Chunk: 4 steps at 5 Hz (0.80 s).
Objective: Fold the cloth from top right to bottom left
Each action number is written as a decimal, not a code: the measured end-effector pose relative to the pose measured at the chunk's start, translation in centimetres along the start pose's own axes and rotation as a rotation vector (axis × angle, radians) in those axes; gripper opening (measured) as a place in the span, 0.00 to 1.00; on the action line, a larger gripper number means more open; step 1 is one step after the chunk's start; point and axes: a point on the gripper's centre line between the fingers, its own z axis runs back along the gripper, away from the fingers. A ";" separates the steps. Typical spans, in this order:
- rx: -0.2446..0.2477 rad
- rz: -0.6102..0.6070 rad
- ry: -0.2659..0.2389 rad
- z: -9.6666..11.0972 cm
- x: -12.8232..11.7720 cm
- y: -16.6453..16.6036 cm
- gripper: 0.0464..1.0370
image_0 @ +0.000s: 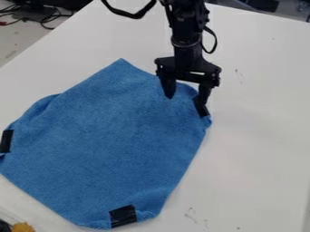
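Cloth (109, 140), one, blue, with three black patches (123, 215) at left, bottom and upper right; one pincer (187, 105), spread, at its upper right.

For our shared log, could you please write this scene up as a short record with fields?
cloth: blue, spread mostly flat, rumpled at some edges
black patches: one near the bottom edge, one at the left, one at the upper right
claw: fingers apart, at the cloth's upper-right corner
grip on cloth: none evident
table: white, under the cloth
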 end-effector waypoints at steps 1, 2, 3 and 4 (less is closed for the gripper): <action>-0.023 -0.021 0.006 -0.7 0.4 -1.2 0.96; -0.028 -0.048 0.023 -1.0 0.9 -2.5 0.96; -0.030 -0.053 0.033 -1.7 1.3 -3.2 0.96; -0.029 -0.061 0.045 -2.3 1.7 -3.3 0.92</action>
